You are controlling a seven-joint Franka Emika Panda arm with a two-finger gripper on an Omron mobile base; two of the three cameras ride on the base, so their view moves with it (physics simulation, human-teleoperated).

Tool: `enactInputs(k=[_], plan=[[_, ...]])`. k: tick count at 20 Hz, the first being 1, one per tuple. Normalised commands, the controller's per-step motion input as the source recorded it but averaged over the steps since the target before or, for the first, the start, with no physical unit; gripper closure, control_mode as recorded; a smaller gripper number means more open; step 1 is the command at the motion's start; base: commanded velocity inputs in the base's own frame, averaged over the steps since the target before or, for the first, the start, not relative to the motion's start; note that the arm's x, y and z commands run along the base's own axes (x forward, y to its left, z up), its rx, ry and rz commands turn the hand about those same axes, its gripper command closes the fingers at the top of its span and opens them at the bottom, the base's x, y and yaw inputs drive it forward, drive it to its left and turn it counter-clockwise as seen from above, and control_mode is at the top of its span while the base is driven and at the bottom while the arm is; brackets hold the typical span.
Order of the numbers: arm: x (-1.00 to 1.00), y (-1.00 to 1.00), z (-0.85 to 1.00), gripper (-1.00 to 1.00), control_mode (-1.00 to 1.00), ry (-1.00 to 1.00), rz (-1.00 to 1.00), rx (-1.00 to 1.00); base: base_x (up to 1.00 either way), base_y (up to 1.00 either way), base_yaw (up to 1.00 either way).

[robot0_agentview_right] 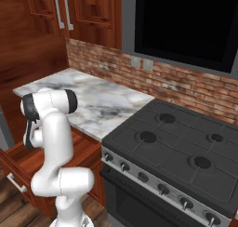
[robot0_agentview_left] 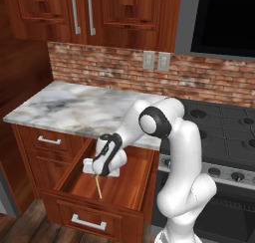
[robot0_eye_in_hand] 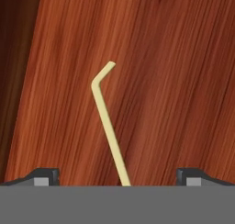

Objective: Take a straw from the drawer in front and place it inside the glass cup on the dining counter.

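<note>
The wide wooden drawer (robot0_agentview_left: 130,187) stands pulled open below the worktop, its silver bar handle (robot0_agentview_left: 88,222) on the front panel. On its floor lies the thin pale yellow straw (robot0_agentview_left: 98,188). In the hand view the straw (robot0_eye_in_hand: 106,122) has a bent tip and runs down to the middle of the gap between my fingertips (robot0_eye_in_hand: 46,176). My gripper (robot0_agentview_left: 98,176) hangs inside the drawer just above the straw, open wide with nothing held. The drawer's corner (robot0_agentview_right: 18,162) shows beside the arm in the right base view. The glass cup and the dining counter are out of view.
A marble worktop (robot0_agentview_left: 84,107) lies over the drawer, backed by a brick wall (robot0_agentview_left: 114,67). To the left is a narrower shut drawer (robot0_agentview_left: 50,140). A black stove (robot0_agentview_right: 186,147) stands on the right. The drawer's floor lies open to the right of the hand.
</note>
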Motion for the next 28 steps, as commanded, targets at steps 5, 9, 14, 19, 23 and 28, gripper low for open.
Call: enactInputs(k=[5,9,14,19,23,28], plan=[[0.01,0.03,0.0,-1.0,-1.0,-0.02,-0.01,0.0,0.0,0.0,0.0],[0.11,0.06,0.0,-1.0,-1.0,0.0,-0.02,0.0,0.0,0.0,0.0],[0.1,0.04,0.0,-1.0,-1.0,0.0,-0.02,0.0,0.0,0.0,0.0],[0.12,0.04,-0.04,-1.0,-1.0,0.0,-0.01,0.0,0.0,0.0,0.0],[0.06,0.0,-0.18,-1.0,-1.0,0.0,-0.01,-0.02,0.0,0.0,0.0],[0.06,0.0,-0.26,-1.0,-1.0,0.0,-0.01,-0.02,0.0,0.0,0.0]])
